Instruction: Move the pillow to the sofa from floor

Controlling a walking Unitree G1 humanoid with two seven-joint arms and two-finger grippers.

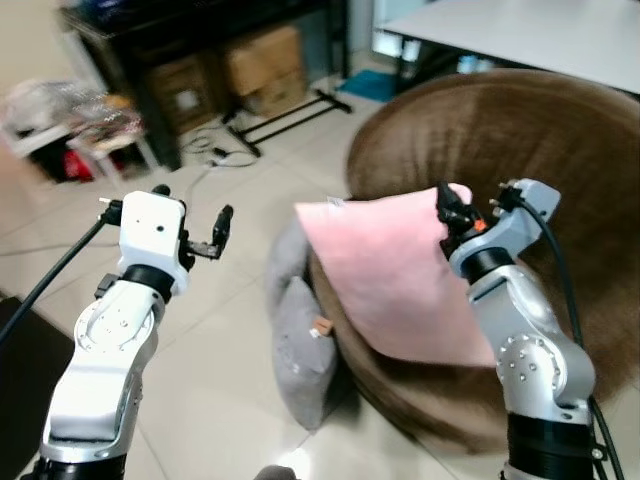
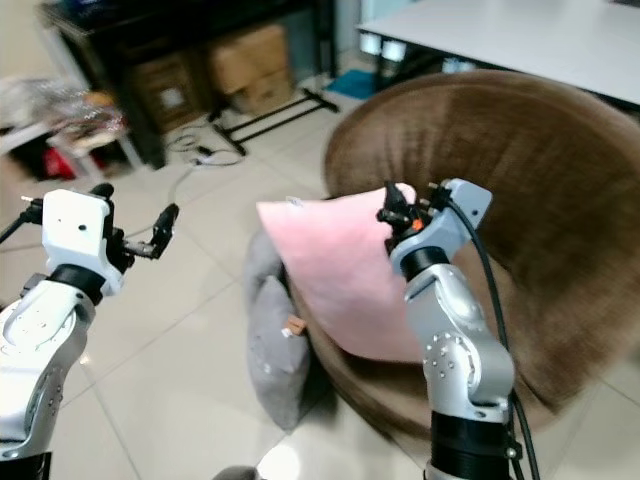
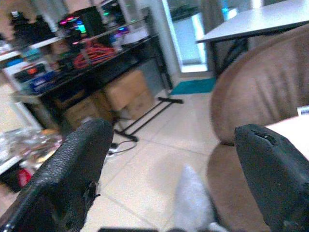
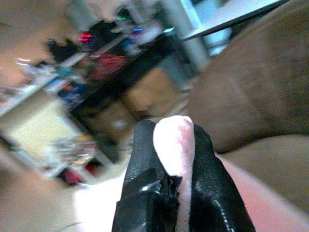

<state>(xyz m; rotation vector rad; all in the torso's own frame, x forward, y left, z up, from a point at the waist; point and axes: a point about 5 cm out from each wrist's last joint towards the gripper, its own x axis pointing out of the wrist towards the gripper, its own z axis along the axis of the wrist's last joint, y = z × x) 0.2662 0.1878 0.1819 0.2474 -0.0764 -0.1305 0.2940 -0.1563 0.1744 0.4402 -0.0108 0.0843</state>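
A pink pillow (image 1: 390,275) hangs tilted over the front rim of the round brown sofa (image 1: 520,140). My right gripper (image 1: 450,208) is shut on the pillow's upper corner; in the right wrist view the black fingers (image 4: 145,164) pinch a pink fold (image 4: 175,140). My left gripper (image 1: 215,232) is raised over the tiled floor to the left of the pillow, open and holding nothing; its two black fingers (image 3: 72,169) stand wide apart in the left wrist view.
A grey cushion (image 1: 300,340) leans on the floor against the sofa's front. A black shelf with cardboard boxes (image 1: 260,60) stands at the back, with cables (image 1: 215,155) on the floor. A white table (image 1: 520,30) stands behind the sofa. Clutter lies at far left.
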